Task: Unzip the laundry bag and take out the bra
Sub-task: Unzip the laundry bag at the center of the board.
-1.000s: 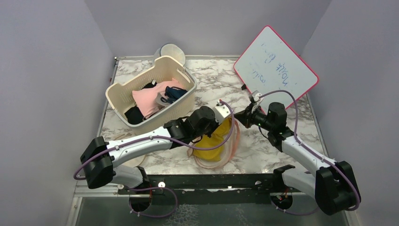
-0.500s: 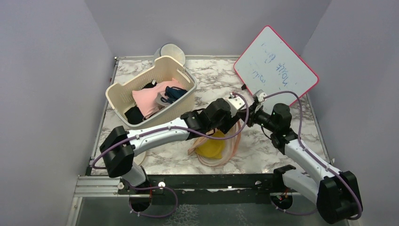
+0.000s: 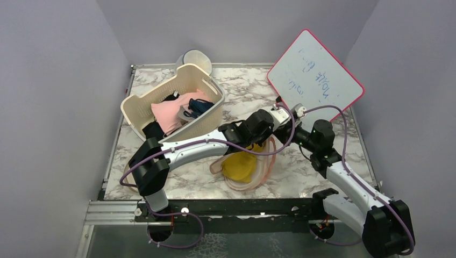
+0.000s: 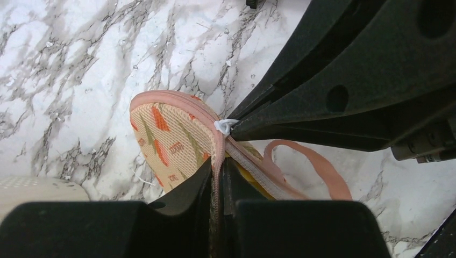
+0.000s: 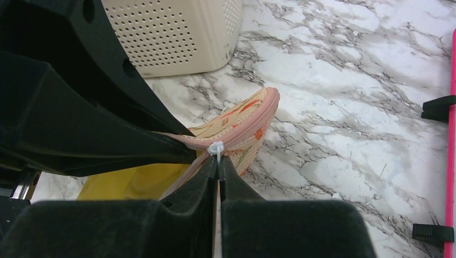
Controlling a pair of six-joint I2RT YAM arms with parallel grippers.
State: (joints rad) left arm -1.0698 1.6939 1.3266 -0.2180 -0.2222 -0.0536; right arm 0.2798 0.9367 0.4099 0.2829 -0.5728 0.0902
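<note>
The peach laundry bag (image 3: 258, 173) with orange-and-green print lies mid-table, its zip partly open. The mustard-yellow bra (image 3: 239, 166) shows inside the opening and in the right wrist view (image 5: 129, 183). My left gripper (image 4: 219, 161) is shut on the bag's pink zip edge (image 4: 218, 145). My right gripper (image 5: 218, 159) is shut on the white zip pull (image 5: 215, 148), which also shows in the left wrist view (image 4: 225, 126). Both grippers meet at the bag's far end (image 3: 279, 129), lifted a little off the table.
A cream perforated basket (image 3: 207, 115) with pink and dark garments stands at the back left. A round white case (image 3: 194, 58) sits behind it. A pink-framed whiteboard (image 3: 314, 72) leans at the back right, close behind the right arm.
My left arm has stretched further right and back, and its gripper has just shut on the bag's edge. The right gripper has barely moved. More of the yellow bra shows.
</note>
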